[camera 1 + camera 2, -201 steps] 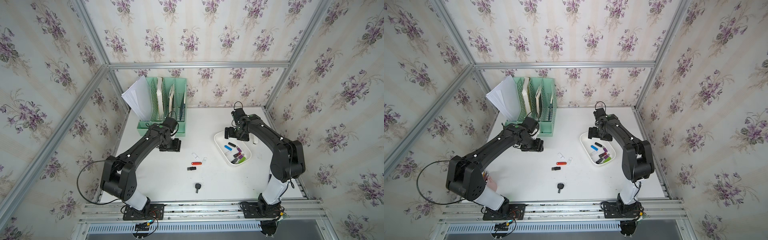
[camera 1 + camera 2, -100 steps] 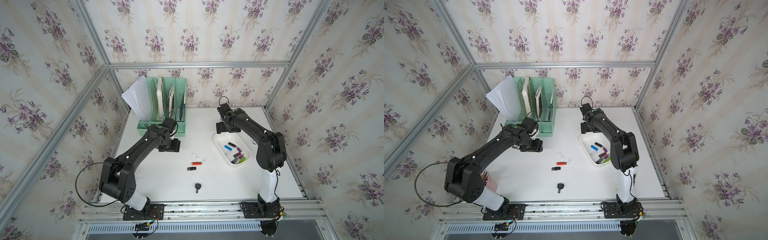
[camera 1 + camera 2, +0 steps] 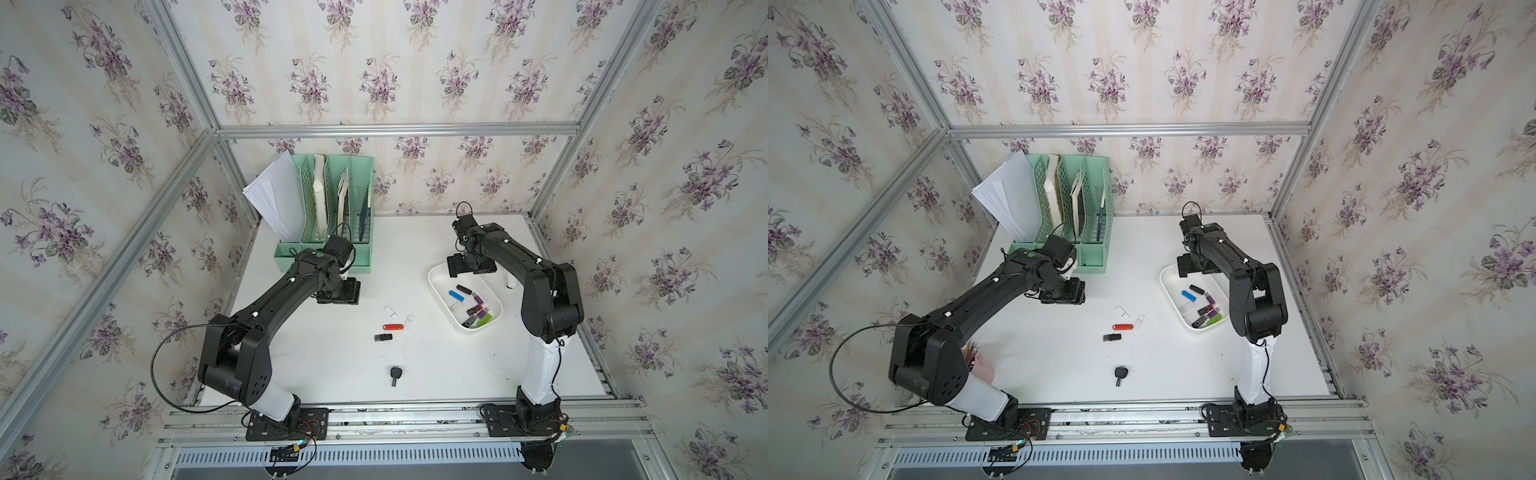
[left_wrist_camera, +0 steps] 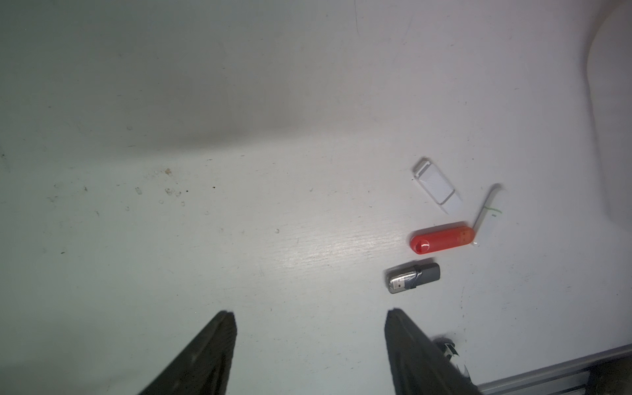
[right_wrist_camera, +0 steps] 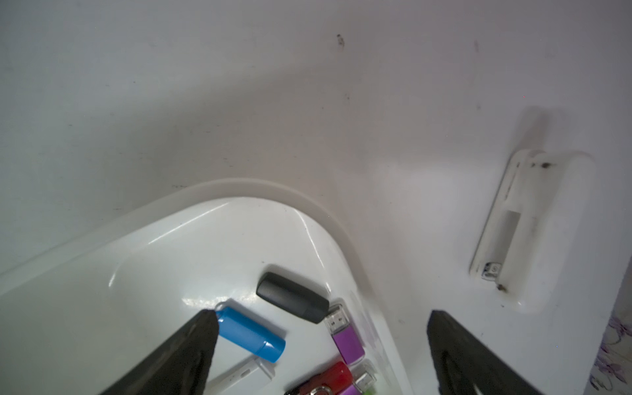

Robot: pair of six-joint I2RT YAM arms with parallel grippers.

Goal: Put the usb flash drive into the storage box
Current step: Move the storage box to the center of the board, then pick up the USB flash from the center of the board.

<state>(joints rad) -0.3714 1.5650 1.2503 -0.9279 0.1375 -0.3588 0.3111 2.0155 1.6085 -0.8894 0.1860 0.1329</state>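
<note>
My left claw (image 4: 309, 314) hangs open and empty over the bench (image 4: 205, 136), near the red usb flash drive (image 4: 441, 238) lying there. My right claw (image 5: 320, 313) gapes wide, empty, above one end of the storage box (image 5: 266, 186).

Open table (image 3: 316, 353) around red drive (image 3: 392, 327); white stick (image 3: 409, 323) (seemingly touching) crowds one end.

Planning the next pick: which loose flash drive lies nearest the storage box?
The slim white flash drive, beside the red flash drive; the rest lie farther off.
</note>
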